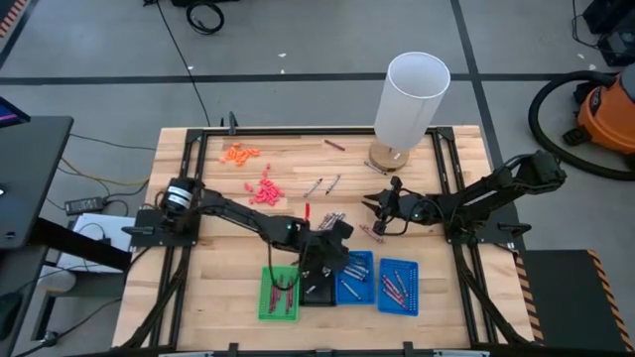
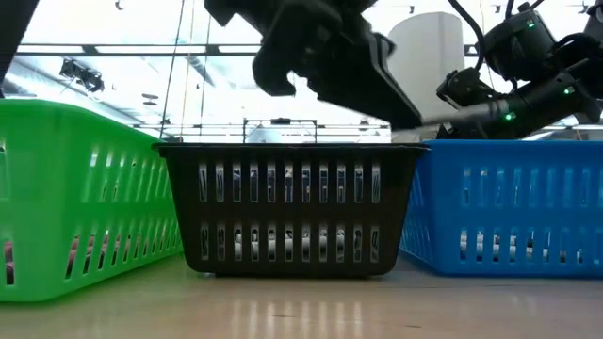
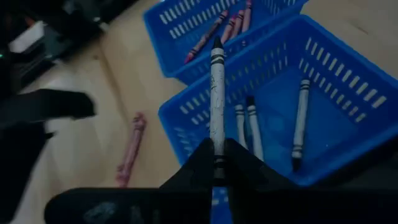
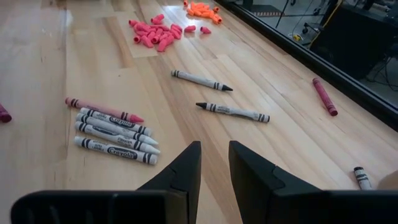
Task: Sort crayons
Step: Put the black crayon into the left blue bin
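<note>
My left gripper (image 3: pixel 216 149) is shut on a silvery grey crayon (image 3: pixel 217 93) above a blue tray (image 3: pixel 267 62) that holds a few grey crayons (image 3: pixel 300 118). A second blue tray (image 3: pixel 180 25) beyond it holds red and maroon crayons. In the high view this gripper (image 1: pixel 327 248) stands over the row of trays. My right gripper (image 4: pixel 214 165) is open, with nothing between its fingers, near loose crayons (image 4: pixel 112 134) lying flat on the table. In the high view it (image 1: pixel 382 208) sits right of centre. My left gripper pinches the grey crayon's near end (image 3: pixel 217 140) between its two fingers. The crayon sticks out forward in line with the fingers, which slant downward. It is lifted clear, its dark tip (image 3: pixel 217 45) out over the blue tray.
A green tray (image 1: pixel 280 293) and a black tray (image 2: pixel 287 207) stand left of the blue ones. A maroon crayon (image 3: pixel 130 149) lies beside the trays. Pink bits (image 4: pixel 155 34), orange bits (image 4: pixel 199 9) and a tall white cylinder (image 1: pixel 412 99) occupy the far side.
</note>
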Available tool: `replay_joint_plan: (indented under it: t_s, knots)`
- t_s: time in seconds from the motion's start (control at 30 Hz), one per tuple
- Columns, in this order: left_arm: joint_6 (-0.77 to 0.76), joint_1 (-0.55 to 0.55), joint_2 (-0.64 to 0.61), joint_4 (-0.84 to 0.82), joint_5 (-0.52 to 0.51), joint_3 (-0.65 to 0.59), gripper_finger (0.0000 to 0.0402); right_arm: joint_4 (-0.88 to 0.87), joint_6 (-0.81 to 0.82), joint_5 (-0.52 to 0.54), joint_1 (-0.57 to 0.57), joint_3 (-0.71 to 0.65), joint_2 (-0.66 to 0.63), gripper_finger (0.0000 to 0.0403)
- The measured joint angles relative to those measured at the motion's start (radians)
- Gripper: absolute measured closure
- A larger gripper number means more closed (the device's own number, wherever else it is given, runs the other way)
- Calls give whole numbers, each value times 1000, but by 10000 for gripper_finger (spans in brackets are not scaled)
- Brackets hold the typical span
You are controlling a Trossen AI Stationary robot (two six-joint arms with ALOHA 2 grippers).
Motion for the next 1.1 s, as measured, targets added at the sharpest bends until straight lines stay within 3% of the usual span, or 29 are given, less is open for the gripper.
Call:
replay_joint_plan:
  t_s: [0.17, 0.53, 1.1]
  knots:
    - [91, 0, 73, -19, 25, 66, 379, 7, -5, 2, 0, 0, 0, 312]
    - [261, 5, 87, -56, 27, 87, 372, -5, -6, -1, 0, 0, 1, 312]
    - [281, 16, 87, -76, 27, 87, 316, -4, -6, -2, 0, 0, 1, 312]
